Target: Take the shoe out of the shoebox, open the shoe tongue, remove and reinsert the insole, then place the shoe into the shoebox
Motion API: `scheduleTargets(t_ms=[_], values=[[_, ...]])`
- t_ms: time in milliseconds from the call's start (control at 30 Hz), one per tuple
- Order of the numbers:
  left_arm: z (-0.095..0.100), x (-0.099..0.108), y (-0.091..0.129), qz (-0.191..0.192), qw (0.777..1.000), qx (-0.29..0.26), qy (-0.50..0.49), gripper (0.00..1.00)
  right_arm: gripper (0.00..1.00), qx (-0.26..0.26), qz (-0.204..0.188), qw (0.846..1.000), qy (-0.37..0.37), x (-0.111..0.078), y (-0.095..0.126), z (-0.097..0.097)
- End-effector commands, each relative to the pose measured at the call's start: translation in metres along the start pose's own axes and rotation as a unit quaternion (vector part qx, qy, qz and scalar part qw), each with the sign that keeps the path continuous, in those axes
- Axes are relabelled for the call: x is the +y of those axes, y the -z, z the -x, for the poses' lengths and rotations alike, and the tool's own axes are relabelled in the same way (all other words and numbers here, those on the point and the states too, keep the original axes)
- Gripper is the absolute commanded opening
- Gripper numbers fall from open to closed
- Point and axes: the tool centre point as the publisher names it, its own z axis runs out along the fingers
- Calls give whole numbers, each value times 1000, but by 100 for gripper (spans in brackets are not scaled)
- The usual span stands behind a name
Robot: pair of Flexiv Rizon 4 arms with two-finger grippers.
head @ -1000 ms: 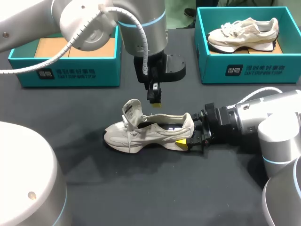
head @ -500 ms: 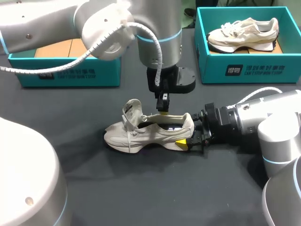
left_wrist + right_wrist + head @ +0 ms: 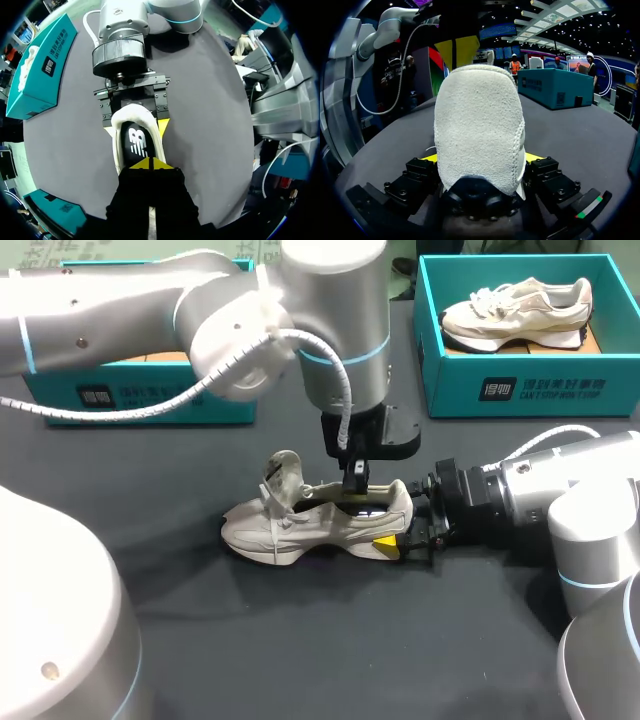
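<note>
Dark grey table (image 3: 300,640) is carrying one cream sneaker (image 3: 300,528), resting on its sole at mid-table, its tongue (image 3: 283,472) standing pulled up. At the heel, the right gripper (image 3: 402,528) is clamping the shoe from both sides. Over the shoe's opening, the left gripper (image 3: 150,164) is hanging with its tips pinched together just above the black insole (image 3: 135,145). Along the far edge, a left shoebox (image 3: 150,400) and a right shoebox (image 3: 520,390) are sitting, the latter holding a second sneaker (image 3: 515,310).
</note>
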Motion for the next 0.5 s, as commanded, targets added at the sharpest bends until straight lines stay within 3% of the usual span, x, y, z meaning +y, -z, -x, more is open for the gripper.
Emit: scheduleTargets(t_ms=[33,500], values=[[1,-5,-16,-1,1000,-2,-1,0,0,0,-2,1000,0,-2,-2,0],[11,-6,-42,8,999,-15,29,0,0,0,-2,1000,0,-2,-2,0]])
